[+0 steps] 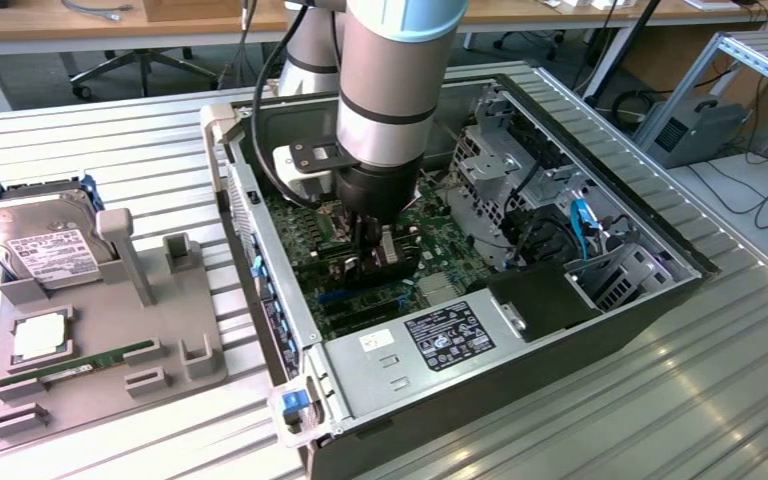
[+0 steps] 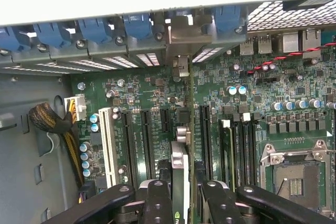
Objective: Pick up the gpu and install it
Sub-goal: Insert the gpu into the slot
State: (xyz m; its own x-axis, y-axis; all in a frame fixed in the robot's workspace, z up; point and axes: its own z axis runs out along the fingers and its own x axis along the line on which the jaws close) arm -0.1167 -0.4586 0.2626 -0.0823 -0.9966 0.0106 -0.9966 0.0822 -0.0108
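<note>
The gpu (image 2: 179, 169) stands on edge between my fingers, seen edge-on as a thin green card with a black cooler. Its silver end bracket (image 2: 185, 31) reaches the row of rear slot covers. It sits low over the green motherboard (image 2: 152, 85), in line with the black expansion slots (image 2: 146, 142); I cannot tell whether it is seated. My gripper (image 2: 185, 203) is shut on the gpu, one black finger (image 2: 157, 203) on each side. In the exterior view the gripper (image 1: 372, 243) reaches straight down into the open computer case (image 1: 651, 290), with the gpu (image 1: 387, 256) dark beneath it.
A grey fixture tray (image 1: 157, 330) lies at the exterior view's left of the case, holding a hard drive (image 1: 40, 240), a processor chip (image 1: 40, 335) and a RAM stick (image 1: 77, 367). Inside the case are a drive cage (image 1: 498, 165), a blue cable (image 1: 579, 222), a labelled power supply (image 1: 444, 335) and a CPU socket (image 2: 296, 179).
</note>
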